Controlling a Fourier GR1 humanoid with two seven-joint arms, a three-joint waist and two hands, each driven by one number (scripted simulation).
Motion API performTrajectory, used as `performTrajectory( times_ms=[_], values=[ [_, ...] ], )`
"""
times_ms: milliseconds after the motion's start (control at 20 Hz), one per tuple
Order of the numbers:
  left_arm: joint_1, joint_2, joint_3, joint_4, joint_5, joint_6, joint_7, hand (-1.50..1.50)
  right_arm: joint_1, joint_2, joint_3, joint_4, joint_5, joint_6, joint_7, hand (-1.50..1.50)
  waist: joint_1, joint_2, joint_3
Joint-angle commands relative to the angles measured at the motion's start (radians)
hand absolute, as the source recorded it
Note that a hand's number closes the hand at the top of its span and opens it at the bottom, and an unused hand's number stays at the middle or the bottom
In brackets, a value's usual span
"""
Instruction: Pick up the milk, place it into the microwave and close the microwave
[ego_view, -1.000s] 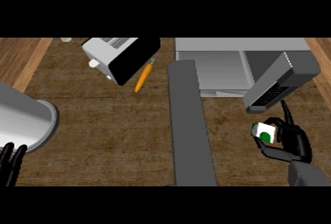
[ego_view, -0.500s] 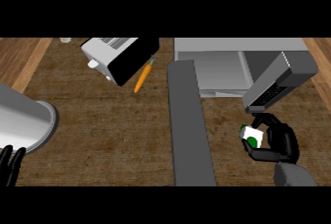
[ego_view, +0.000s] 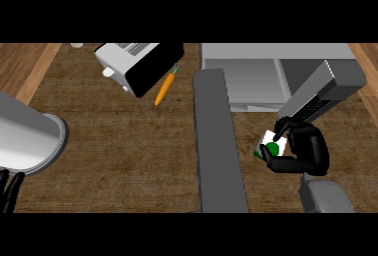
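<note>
The robot's black right hand (ego_view: 306, 150) is curled round a small white milk carton with a green mark (ego_view: 269, 146), holding it at the right of the brown counter (ego_view: 125, 150), just near of the open grey microwave (ego_view: 277, 75) and its swung-out door (ego_view: 325, 92). The left hand (ego_view: 9, 190) shows only dark fingertips at the near left edge; whether it is apart or together cannot be told. An orange carrot (ego_view: 165, 89) lies beside a white toaster (ego_view: 133, 65), far left.

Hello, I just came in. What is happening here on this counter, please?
The robot's right hand is curled round the milk and holds it just in front of the open microwave, whose door stands wide open. The left hand rests at the lower left edge.
</note>
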Motion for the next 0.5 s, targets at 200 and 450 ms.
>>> performTrajectory(
  times_ms=[200,450],
  values=[
    [0.041,0.001,0.031,0.044,-0.001,-0.076,-0.058,-1.50,-0.258,0.010,-0.038,0.236,0.066,-0.107,0.063,1.50,0.020,0.005,0.001],
    [-0.104,0.019,0.072,0.066,0.017,0.006,0.032,-1.50,-0.460,0.009,-0.062,0.390,0.079,-0.139,0.129,1.50,0.016,0.007,0.001]
  ],
)
